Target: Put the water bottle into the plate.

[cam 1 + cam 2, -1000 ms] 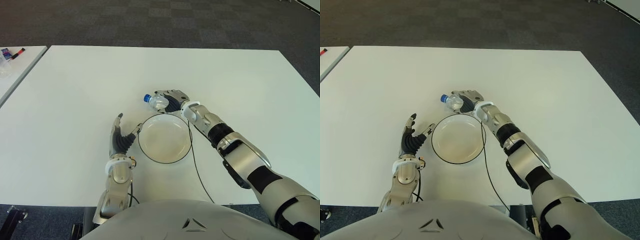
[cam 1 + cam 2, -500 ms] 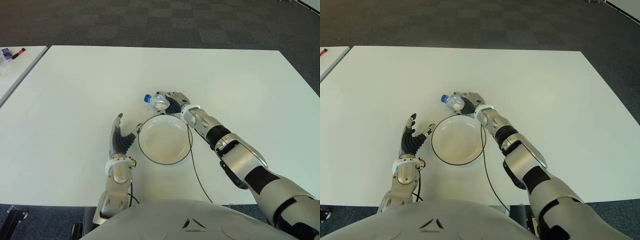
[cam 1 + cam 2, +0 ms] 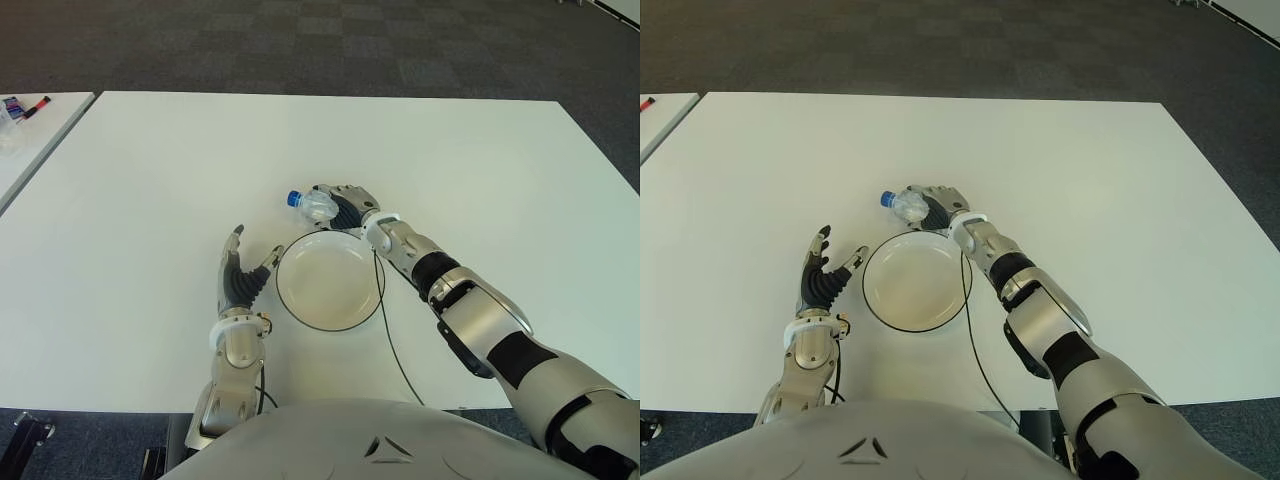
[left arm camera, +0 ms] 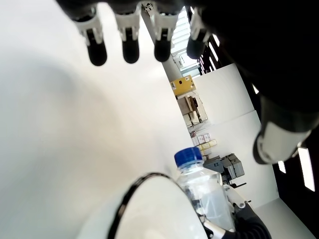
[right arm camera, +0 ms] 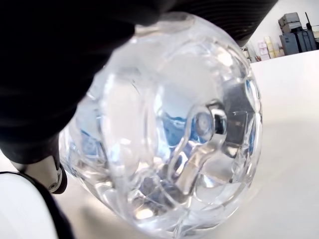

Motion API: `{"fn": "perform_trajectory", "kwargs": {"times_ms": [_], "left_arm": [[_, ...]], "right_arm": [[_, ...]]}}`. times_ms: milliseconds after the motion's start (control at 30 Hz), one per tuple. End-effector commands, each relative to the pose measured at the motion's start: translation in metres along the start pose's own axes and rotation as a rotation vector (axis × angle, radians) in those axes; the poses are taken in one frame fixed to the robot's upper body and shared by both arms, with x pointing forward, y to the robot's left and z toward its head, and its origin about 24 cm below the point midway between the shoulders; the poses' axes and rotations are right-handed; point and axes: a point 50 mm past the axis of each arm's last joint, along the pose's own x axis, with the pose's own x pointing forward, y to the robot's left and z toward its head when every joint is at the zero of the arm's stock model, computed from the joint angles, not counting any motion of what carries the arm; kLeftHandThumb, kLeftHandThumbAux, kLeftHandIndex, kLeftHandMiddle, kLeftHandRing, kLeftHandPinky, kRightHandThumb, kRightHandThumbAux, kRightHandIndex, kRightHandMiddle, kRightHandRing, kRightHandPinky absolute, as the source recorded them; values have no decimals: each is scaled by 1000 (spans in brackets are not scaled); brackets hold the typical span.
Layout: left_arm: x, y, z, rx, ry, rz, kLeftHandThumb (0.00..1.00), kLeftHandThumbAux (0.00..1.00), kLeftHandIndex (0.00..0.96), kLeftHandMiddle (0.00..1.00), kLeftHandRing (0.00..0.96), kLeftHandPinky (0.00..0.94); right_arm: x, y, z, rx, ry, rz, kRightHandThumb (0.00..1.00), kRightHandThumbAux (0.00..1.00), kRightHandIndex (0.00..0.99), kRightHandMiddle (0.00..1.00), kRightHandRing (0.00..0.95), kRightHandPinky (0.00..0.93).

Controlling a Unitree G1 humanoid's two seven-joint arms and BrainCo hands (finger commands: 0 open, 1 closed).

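While the left hand [image 3: 243, 278] showed just left of the plate [image 3: 330, 281], its dark fingers [image 4: 130, 46] were spread and straight and held nothing; the left wrist view confirmed this, four fingertips fanned over the bare white table [image 3: 150, 180]. That same view caught something the eye views gave only from above: the water bottle [image 4: 205, 191] seen from the side past the plate's thin dark rim, its ribbed blue cap pointing toward the left hand.

From the head camera, the plate was a round, shallow, cream dish with a black edge, nothing inside it. Just beyond its far rim lay the bottle, tipped on its side, cap to the left, still outside the plate. The right hand [image 3: 347, 205] was wrapped around the bottle's body, fingers curled on it.

Only the right wrist view showed the bottle's base: clear, glossy plastic moulded into rounded lobes, with dark finger pads pressed against it. A thin black cable [image 3: 392, 330] ran along the plate's right side toward the table's near edge.
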Motion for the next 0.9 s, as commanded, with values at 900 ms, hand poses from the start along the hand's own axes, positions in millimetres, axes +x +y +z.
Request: {"fn": "perform_trajectory", "kwargs": {"times_ms": [900], "left_arm": [[-11,-12,16,-134,-15,-4,226,602,79,81,82,116]], "right_arm": [[4,7,-6,-127,85,283,316,554,1,96,143,198]]}}
